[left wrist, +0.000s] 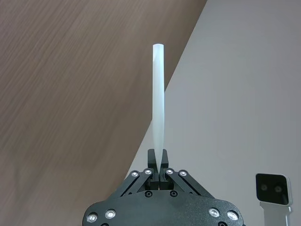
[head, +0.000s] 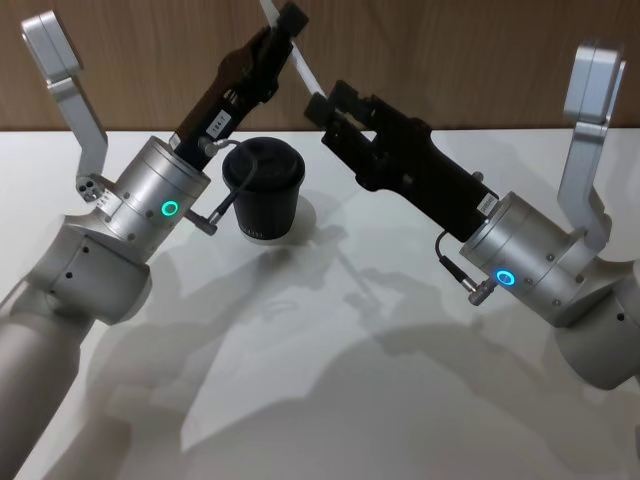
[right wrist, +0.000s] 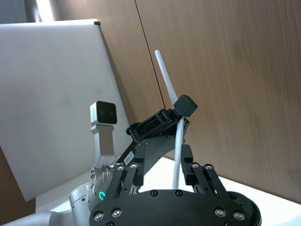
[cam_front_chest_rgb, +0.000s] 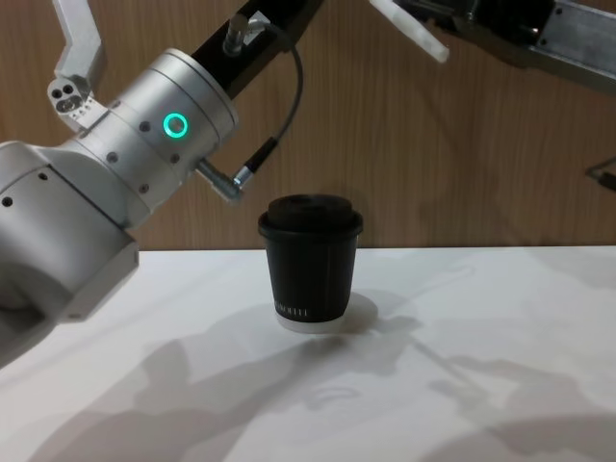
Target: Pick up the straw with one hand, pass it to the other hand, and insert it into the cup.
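Observation:
The white straw (head: 303, 68) is held high above the table, slanting down to the right. My left gripper (head: 290, 20) is shut on its upper part; the left wrist view has the straw (left wrist: 158, 94) sticking straight out from the shut fingertips of that gripper (left wrist: 158, 155). My right gripper (head: 333, 103) is at the straw's lower end with its fingers spread; the straw (right wrist: 164, 75) runs beside one finger (right wrist: 187, 162). The black lidded cup (head: 263, 190) stands upright on the table below the left gripper, also in the chest view (cam_front_chest_rgb: 310, 265).
The white table (head: 350, 380) spreads out in front of the cup. A wooden wall (cam_front_chest_rgb: 433, 154) rises behind it. Both arms lean in over the table's far half, above the cup.

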